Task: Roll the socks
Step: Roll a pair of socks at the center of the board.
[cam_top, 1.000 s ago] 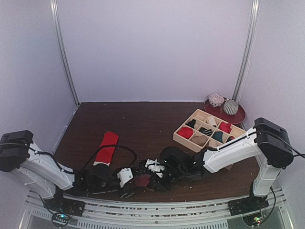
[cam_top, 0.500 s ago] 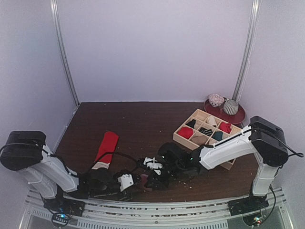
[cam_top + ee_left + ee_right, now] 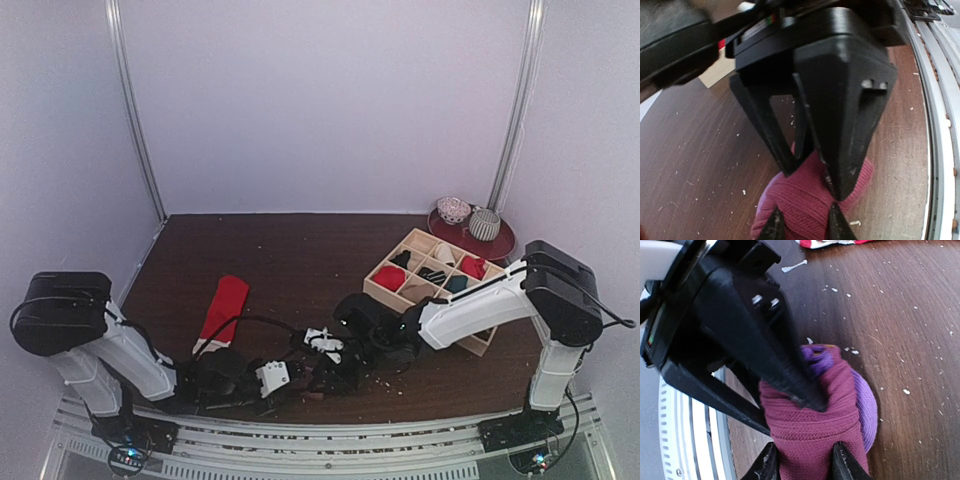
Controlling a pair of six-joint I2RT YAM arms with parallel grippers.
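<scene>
On speckled dark wood tbl (image 3: pixel 300 250), magenta sock (image 3: pixel 810 430); walls (image 3: pixel 320 100) prob. lilac.

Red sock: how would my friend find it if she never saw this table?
Look at the left half of the brown table, just past the left arm. The red sock lies there flat and stretched out. The magenta sock is bunched into a ball; this one is long, bright red, with a pale cuff.
</scene>
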